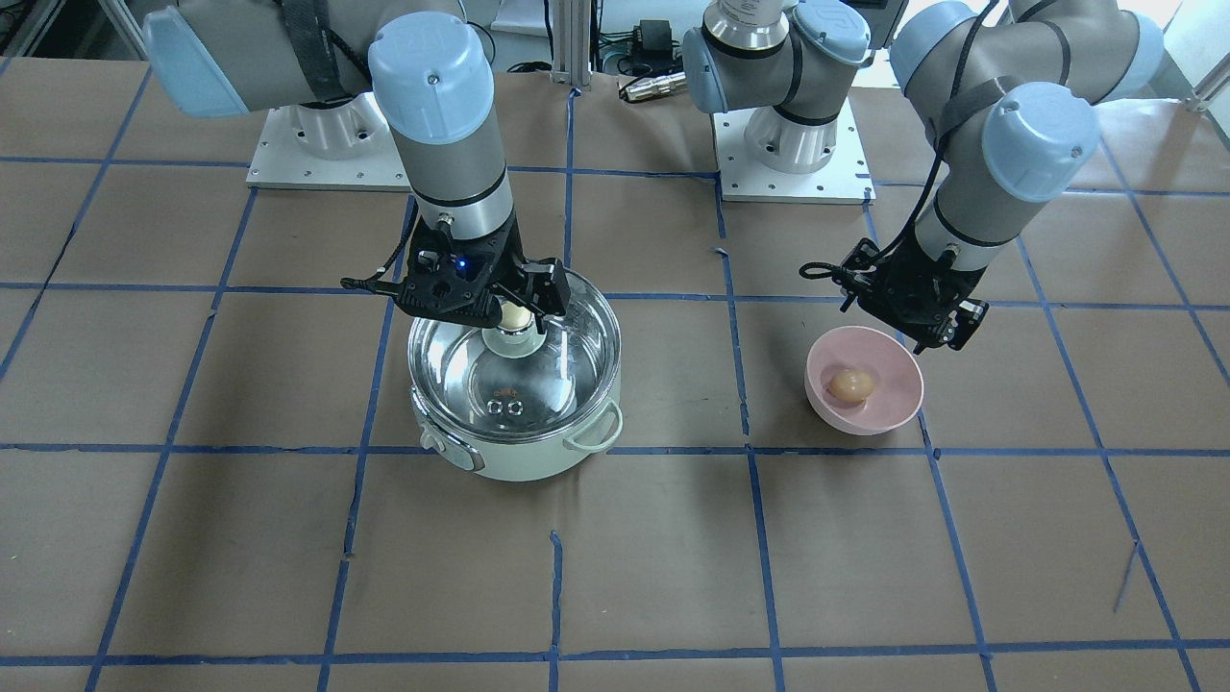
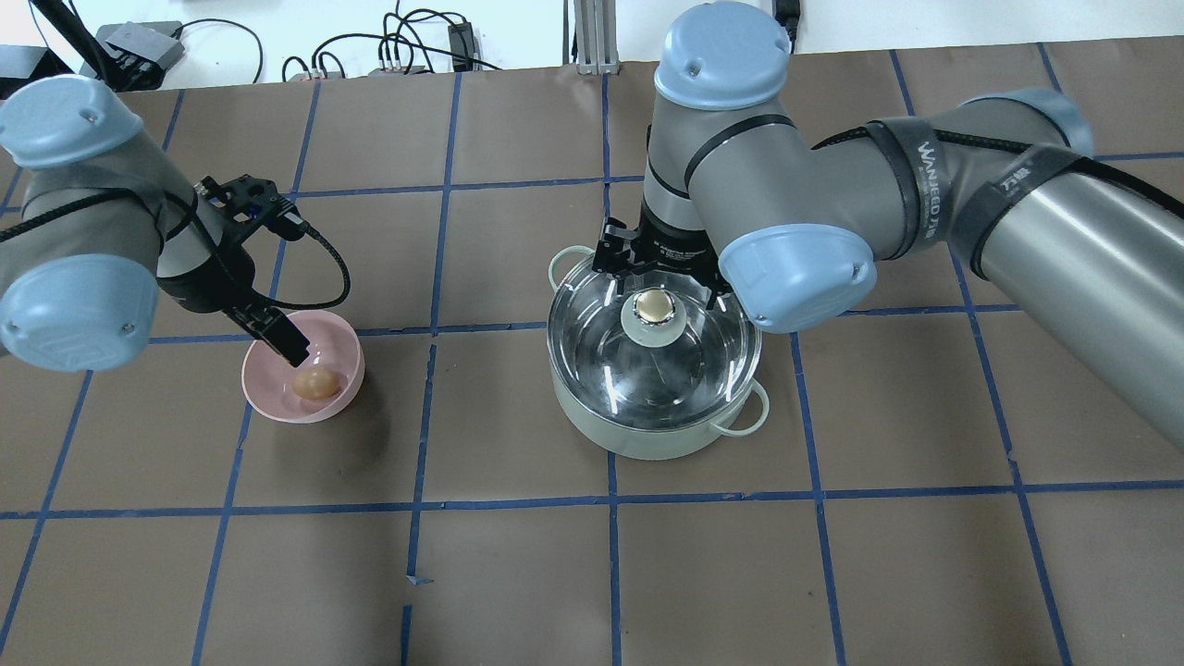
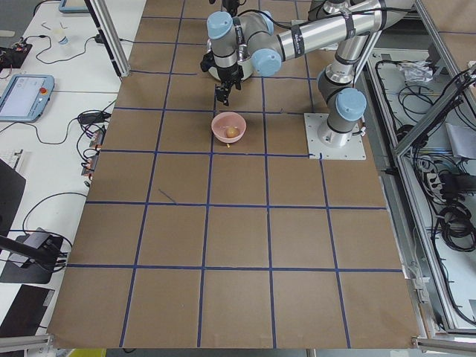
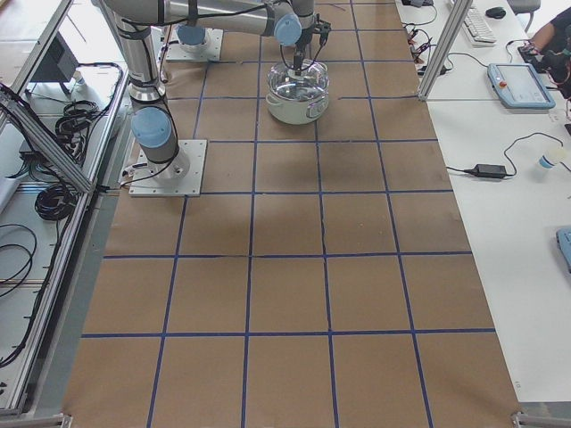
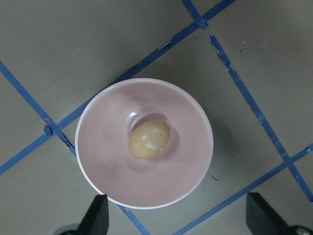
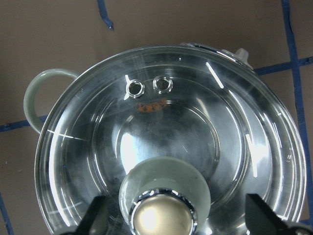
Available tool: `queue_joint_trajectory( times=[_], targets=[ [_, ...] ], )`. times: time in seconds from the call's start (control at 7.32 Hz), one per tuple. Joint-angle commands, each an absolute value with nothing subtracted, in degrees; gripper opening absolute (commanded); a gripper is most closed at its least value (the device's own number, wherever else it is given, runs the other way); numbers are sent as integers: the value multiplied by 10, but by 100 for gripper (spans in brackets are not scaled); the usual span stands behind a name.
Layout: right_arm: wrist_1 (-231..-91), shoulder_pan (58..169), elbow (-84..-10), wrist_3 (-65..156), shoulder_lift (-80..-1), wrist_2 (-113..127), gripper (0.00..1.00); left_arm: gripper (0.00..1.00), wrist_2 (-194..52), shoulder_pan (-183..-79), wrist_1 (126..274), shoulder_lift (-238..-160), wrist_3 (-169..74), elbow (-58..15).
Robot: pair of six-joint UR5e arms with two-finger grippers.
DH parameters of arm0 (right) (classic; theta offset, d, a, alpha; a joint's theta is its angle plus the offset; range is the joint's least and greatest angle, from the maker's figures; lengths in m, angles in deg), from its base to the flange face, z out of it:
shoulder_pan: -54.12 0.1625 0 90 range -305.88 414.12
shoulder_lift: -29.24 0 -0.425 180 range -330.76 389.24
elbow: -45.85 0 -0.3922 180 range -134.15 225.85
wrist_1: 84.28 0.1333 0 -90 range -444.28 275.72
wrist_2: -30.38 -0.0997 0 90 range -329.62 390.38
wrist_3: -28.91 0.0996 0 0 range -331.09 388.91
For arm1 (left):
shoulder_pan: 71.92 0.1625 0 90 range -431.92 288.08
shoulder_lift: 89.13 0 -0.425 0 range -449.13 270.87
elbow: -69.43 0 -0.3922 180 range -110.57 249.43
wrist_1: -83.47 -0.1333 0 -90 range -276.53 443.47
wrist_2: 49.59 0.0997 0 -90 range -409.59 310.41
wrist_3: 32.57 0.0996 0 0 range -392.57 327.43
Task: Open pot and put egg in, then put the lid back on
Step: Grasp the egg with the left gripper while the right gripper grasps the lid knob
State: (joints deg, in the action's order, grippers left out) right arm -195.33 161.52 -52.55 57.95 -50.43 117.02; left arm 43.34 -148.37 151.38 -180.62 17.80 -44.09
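The mint-green pot stands on the table with the clear glass lid resting on it. My right gripper is open, its fingers on either side of the lid's beige knob without touching it. The lid's two metal-ringed holes face up toward the wrist. The tan egg lies in a pink bowl. My left gripper is open and empty, hovering well above the bowl's rim. The pot, egg and bowl also show in the overhead view.
The two arm bases sit at the robot's side of the table. Cables and a power brick lie beyond the table's far edge. Blue tape lines grid the brown table top.
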Motion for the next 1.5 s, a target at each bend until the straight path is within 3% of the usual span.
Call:
queue_joint_trajectory(
  times=[0.0, 0.41, 0.68, 1.09, 1.37],
  targets=[
    [-1963, 1615, -526, 579, -499, 1170, 100, 99, 430, -1462, 1453, -1818, 223, -482],
    [-1964, 1626, -535, 585, -499, 1171, 97, 99, 429, -1459, 1393, -1835, 305, -514],
    [-1964, 1626, -539, 587, -499, 1170, 90, 99, 429, -1458, 1391, -1845, 330, -514],
    [-1967, 1626, -544, 587, -500, 1170, 54, 99, 407, -1458, 1388, -1847, 416, -513],
    [-1967, 1626, -541, 581, -499, 1171, 47, 99, 408, -1458, 1386, -1855, 491, -513]
  ],
)
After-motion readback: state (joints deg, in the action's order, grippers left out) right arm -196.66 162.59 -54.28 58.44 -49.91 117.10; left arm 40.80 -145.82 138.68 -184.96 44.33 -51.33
